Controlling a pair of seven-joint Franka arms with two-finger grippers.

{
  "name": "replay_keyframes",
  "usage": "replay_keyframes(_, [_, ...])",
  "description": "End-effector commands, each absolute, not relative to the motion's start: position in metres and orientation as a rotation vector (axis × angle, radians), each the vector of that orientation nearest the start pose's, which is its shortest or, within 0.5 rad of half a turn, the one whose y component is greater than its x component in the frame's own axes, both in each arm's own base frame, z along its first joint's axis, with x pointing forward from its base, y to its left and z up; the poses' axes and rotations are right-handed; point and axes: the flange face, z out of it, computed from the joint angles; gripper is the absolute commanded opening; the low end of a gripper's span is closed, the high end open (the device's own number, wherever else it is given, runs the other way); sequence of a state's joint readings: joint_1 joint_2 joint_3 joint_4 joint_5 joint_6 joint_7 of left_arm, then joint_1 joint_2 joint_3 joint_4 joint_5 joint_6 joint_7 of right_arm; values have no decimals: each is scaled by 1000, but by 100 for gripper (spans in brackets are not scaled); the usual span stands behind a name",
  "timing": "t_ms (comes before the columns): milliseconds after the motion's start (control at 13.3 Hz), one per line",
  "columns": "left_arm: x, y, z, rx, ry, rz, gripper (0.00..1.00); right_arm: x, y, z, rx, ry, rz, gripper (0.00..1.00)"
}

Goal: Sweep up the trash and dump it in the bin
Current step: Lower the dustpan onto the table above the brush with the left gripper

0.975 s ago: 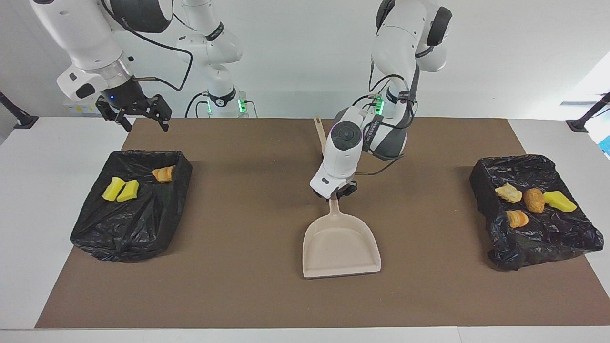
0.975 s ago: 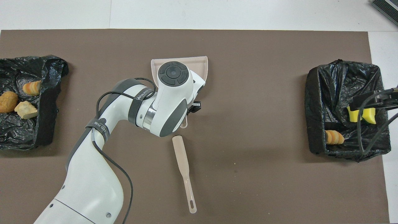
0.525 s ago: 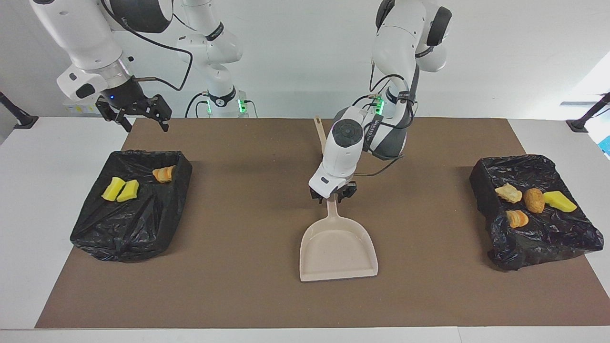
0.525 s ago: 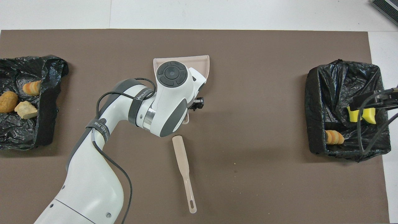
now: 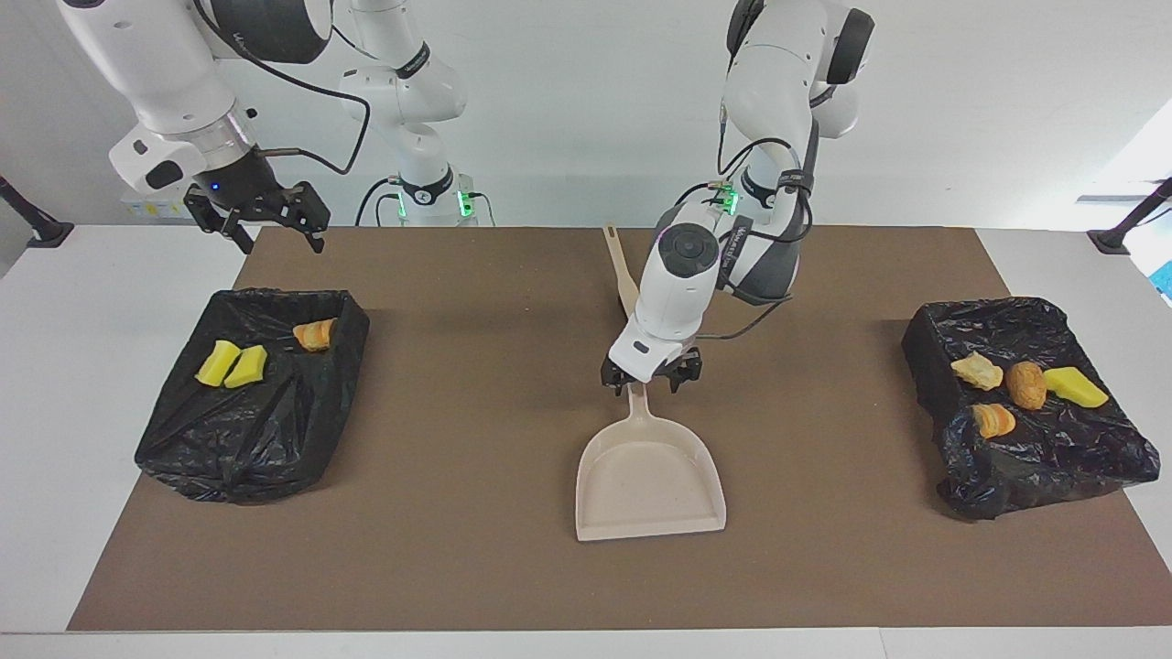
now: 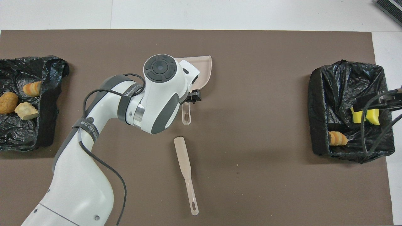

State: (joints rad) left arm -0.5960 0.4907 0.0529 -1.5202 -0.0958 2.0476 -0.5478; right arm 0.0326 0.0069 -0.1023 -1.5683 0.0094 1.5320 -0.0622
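All seven bits of trash are sitting in the two black-lined bins. The bin at the right arm's end (image 5: 252,394) holds two yellow wedges (image 5: 232,364) side by side and an orange bread lump (image 5: 314,334). The bin at the left arm's end (image 5: 1035,458) has a pale crust (image 5: 976,370), a brown bun (image 5: 1026,384), an orange lump (image 5: 993,420) and one more yellow wedge (image 5: 1075,387). From overhead that last wedge is cut off at the edge, so I only see three pieces there; the facing camera shows all four.

The dustpan (image 5: 648,471) lies flat mid-mat, handle pointing at the robots. My left gripper (image 5: 651,375) hangs just over the handle with its fingers spread and nothing pinched. From overhead the arm's wrist covers most of the pan and the gripper, so only the handle's end and one corner of the pan show. The brush (image 6: 186,174) lies nearer the robots than the pan; overhead I get its full length, from the facing camera only a sliver beside the arm.

The right gripper (image 5: 259,212) waits up in the air above its bin, fingers spread, holding nothing.
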Motion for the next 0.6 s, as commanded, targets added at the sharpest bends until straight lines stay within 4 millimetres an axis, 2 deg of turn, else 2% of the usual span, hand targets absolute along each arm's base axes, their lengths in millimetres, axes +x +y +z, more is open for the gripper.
replay_keyframes(0, [590,-339,428,-3227,-110,0,100,545,-37,620,-3117,43,51,100])
replay_keyframes(150, [595,-313,439,-3208,-160,46,100,545,-37,620,-3117,43,51,100])
replay_keyframes(300, [596,-285,464,-3199,-213,64,100,545,-37,620,-3117,43,51,100])
replay_keyframes(525, [585,-241,522,-3199,-287,68,100,545,-37,620,-3117,43,51,100])
